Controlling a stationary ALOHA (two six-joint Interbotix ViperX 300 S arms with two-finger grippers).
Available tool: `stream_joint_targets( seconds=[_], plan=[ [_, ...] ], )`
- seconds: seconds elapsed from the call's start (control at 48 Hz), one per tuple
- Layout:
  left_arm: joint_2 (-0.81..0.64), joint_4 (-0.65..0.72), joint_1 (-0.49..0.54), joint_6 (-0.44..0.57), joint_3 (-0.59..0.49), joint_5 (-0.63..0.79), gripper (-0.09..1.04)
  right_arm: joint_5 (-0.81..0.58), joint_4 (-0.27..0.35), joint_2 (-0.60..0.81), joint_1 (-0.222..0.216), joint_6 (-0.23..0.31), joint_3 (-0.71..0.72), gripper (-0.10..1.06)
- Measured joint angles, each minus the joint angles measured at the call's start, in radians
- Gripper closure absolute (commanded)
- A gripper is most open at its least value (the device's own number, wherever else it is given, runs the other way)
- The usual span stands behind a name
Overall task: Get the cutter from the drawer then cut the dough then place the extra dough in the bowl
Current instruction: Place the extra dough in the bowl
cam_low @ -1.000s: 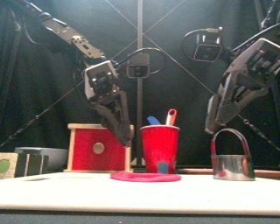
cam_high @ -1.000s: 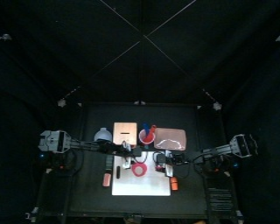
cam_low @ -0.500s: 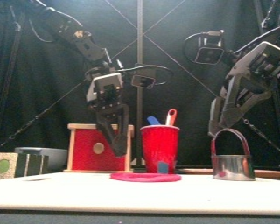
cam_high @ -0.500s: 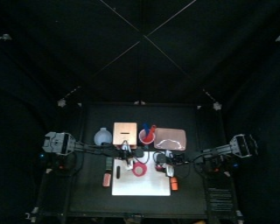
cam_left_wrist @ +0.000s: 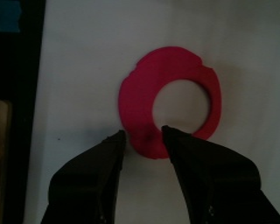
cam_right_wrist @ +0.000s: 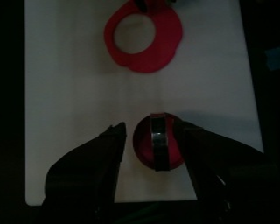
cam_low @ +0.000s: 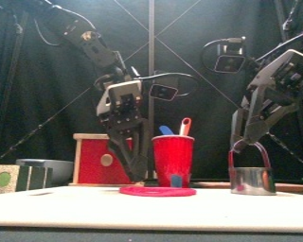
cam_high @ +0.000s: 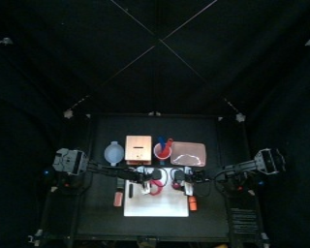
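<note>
Lowered since the earlier frame, left gripper point(cam_left_wrist: 145, 131) is straddling the dough ring point(cam_left_wrist: 171, 63), jaws parted; right gripper point(cam_right_wrist: 154, 125), jaws parted, is straddling the cutter point(cam_right_wrist: 156, 153).

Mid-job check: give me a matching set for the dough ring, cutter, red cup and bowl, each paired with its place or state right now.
Things:
1. dough ring
2. cutter
3. red cup
4. bowl

Places or states:
a. holds the toy knives
b. upright on the white board, below the right gripper
c. behind the board, left of the wooden box
d. flat on the board at the left gripper

Pairs: 1-d, 2-b, 3-a, 4-c.
</note>
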Motion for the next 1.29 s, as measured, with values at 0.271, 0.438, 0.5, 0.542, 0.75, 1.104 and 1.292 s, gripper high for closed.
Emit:
stream_joint_targets(
  seconds=[0.271,0.438,0.5,0.542,0.75,1.104,1.292],
  plan=[
    [0.037,0.011,0.003,-0.002,-0.026,0.000,0.16,0.000,0.000,0.000,0.000,0.000,0.005,0.14],
    [0.043,0.014,0.005,-0.003,-0.028,0.011,0.14,0.000,0.000,0.000,0.000,0.000,0.006,0.14],
    [0.041,0.015,0.005,-0.003,-0.028,0.011,0.13,0.000,0.000,0.000,0.000,0.000,0.006,0.14],
    [0.041,0.015,0.005,-0.003,-0.028,0.011,0.12,0.000,0.000,0.000,0.000,0.000,0.008,0.14],
    [0.037,0.020,0.005,-0.003,-0.028,0.014,0.06,0.000,0.006,0.000,0.002,0.000,0.012,0.14],
    [0.052,0.020,0.005,-0.003,-0.035,0.021,0.05,0.000,0.011,0.000,0.002,0.002,0.015,0.14],
    [0.055,0.020,0.005,-0.002,-0.040,0.028,0.07,0.002,0.018,0.002,0.000,0.002,0.015,0.14]
  ],
)
